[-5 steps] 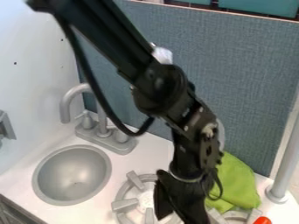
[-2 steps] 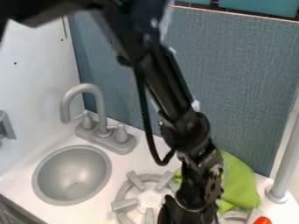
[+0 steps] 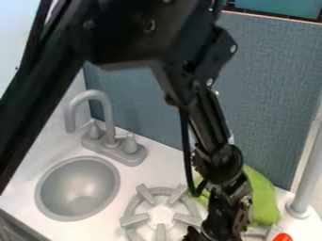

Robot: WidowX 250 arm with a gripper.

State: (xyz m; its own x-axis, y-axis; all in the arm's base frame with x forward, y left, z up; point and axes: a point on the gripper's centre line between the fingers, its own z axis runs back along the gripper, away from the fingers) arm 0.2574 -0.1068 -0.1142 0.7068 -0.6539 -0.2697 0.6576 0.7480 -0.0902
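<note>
The black arm has swung away from the sink (image 3: 78,188), bringing its gripper (image 3: 211,234) from over the round burner grate (image 3: 135,220) to that grate's far side from the sink. More of the grate now lies uncovered. The green cloth (image 3: 267,202) keeps its place beyond the grate, on the side away from the sink and partly behind the arm; the orange-red object (image 3: 282,236) likewise remains farther out from the grate. With neither displaced, the shift looks like repositioning rather than handling. Whether the gripper is apart, together or clamped on something cannot be told.
</note>
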